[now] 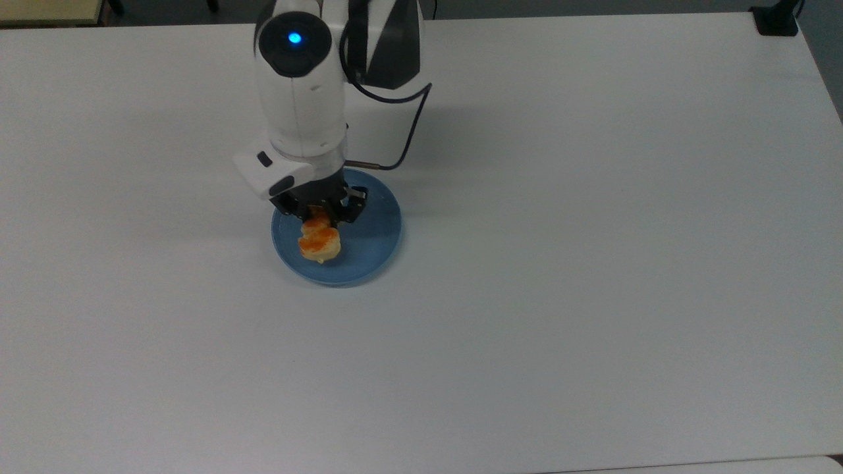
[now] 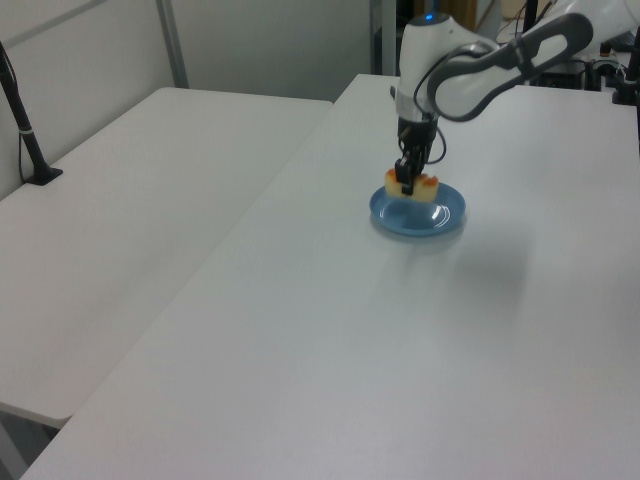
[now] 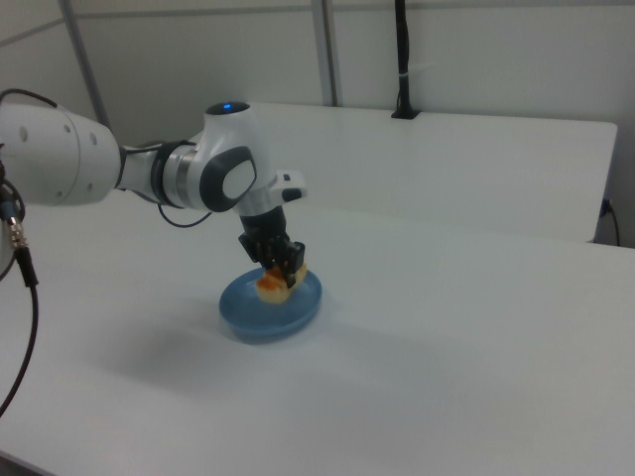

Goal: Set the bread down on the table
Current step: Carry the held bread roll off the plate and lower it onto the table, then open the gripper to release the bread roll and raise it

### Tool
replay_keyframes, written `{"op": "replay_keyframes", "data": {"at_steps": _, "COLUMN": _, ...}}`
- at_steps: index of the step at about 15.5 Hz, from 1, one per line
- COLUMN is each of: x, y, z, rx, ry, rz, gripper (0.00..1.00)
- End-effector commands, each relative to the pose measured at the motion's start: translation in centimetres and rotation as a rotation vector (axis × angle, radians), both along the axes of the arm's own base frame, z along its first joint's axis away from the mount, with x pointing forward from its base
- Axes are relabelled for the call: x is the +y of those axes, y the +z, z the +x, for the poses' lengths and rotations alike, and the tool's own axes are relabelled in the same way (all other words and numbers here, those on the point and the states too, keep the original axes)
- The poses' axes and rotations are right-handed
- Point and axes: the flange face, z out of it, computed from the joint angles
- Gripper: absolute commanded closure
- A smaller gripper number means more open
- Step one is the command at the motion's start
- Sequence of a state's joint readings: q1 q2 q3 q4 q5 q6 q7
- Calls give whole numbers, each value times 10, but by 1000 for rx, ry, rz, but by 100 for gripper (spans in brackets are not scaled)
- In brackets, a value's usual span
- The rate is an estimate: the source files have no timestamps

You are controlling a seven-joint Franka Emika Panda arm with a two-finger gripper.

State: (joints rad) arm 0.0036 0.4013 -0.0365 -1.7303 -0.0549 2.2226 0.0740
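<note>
Nearest the top view's lower edge runs a broad bare stretch of the white counter (image 1: 560, 329). Further in, toward the top view's left of centre, sits a round blue plate (image 1: 372, 247), resting flat on the counter. Over the plate's left half in the top view hangs the bread (image 1: 320, 241), a pale-yellow bun with orange-brown glazed stripes, one end pointing toward the top view's lower edge. In the left view the bread (image 2: 413, 187) looks raised clear of the plate (image 2: 440, 215), above its far rim; in the right view the bread (image 3: 273, 286) sits over the plate (image 3: 248, 315) near its far side. The gripper (image 1: 321, 214) is clamped around the bread's middle, one dark finger on each side. Above it rises the white wrist (image 1: 299, 99) of the arm, with a lit blue spot on top and a black cable (image 1: 408, 141) looping beside it. Beyond, the counter reaches the top view's upper edge.
</note>
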Motion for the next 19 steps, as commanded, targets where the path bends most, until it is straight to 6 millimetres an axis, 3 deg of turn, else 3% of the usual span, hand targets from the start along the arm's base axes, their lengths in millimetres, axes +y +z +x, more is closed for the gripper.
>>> {"op": "replay_keyframes", "data": {"at_steps": 1, "x": -57, "y": 56, "z": -1, "rx": -28, "ry": 68, "rz": -27, "gripper": 62}}
{"op": "replay_keyframes", "data": {"at_steps": 8, "x": -176, "y": 43, "z": 13, "rx": -46, "ry": 70, "rz": -68, "gripper": 62}}
{"op": "replay_keyframes", "data": {"at_steps": 10, "x": -186, "y": 12, "z": 40, "rx": -82, "ry": 68, "rz": -84, "gripper": 61}}
{"op": "replay_keyframes", "data": {"at_steps": 12, "x": -183, "y": -23, "z": 54, "rx": -112, "ry": 82, "rz": -97, "gripper": 61}}
{"op": "replay_keyframes", "data": {"at_steps": 16, "x": -177, "y": -41, "z": 62, "rx": -119, "ry": 98, "rz": -98, "gripper": 59}}
{"op": "replay_keyframes", "data": {"at_steps": 17, "x": -175, "y": -41, "z": 62, "rx": -117, "ry": 103, "rz": -98, "gripper": 51}}
{"op": "replay_keyframes", "data": {"at_steps": 19, "x": -173, "y": -42, "z": 62, "rx": -115, "ry": 98, "rz": -96, "gripper": 0}}
